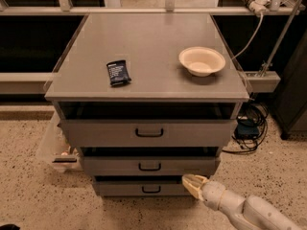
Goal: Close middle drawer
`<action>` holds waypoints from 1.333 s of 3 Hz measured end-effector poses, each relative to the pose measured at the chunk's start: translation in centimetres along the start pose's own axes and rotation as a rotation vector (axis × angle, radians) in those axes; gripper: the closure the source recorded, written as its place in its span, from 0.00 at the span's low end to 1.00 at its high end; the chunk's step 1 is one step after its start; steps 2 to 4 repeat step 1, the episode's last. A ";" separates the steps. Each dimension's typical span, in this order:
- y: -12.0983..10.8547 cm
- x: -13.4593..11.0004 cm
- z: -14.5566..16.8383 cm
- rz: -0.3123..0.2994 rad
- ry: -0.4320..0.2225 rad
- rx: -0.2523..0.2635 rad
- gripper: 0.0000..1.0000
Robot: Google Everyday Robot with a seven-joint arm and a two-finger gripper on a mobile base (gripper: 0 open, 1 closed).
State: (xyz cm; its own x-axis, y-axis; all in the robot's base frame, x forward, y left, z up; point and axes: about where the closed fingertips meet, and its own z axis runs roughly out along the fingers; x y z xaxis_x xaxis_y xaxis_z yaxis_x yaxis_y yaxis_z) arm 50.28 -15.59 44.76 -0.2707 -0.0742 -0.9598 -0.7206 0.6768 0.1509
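The middle drawer [115,166] is a wide grey metal drawer with a small black bail handle [149,166] at its centre. It stands slightly pulled out, with a dark gap above its front. My gripper [190,182] is at the lower right, its pale tip just below the drawer front's right part, near the lowest drawer [124,189]. The white arm [249,210] runs off to the lower right. The top drawer [105,133] with the larger handle is also pulled out.
On the cabinet top [148,47] lie a dark snack packet [118,73] and a cream bowl [202,61]. A clear plastic bin [55,150] stands on the floor at the left. Cables [249,123] lie at the right, beside a dark cabinet [295,95].
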 end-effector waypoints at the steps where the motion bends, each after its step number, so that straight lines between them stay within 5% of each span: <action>1: 0.0 0.0 0.0 0.000 0.000 0.000 0.38; 4: 0.0 0.0 0.0 0.000 0.000 0.000 0.38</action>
